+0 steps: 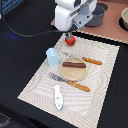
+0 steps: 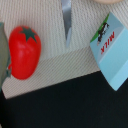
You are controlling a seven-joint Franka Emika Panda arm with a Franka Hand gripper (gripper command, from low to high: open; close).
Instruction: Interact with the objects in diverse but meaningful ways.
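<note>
At the far end of the striped mat: this is where I have the gripper hanging, high over the tomato
Tomato from the jaws: directly beneath them in the exterior view; in the wrist view the tomato sits off to one side of the frame, not centred, so I judge the jaws are not yet squarely over it
Tomato's long axis: stem end to base, lying along the mat, green calyx showing in the wrist view; I judge a grasp across the shorter width would suit best
Jaws: I cannot tell whether they are apart or together; a grey sliver at the wrist view's edge may be a finger
Milk carton: light blue, just beside the tomato on the mat, clear of it; in the exterior view the milk carton stands near the wooden plate
Sausage: on the plate, well apart from the gripper
Fish: at the near end of the mat, farthest from the arm
Saucepan: off the mat behind the arm
Next move as I judge it: a small sideways shift to centre the tomato between the jaws
</note>
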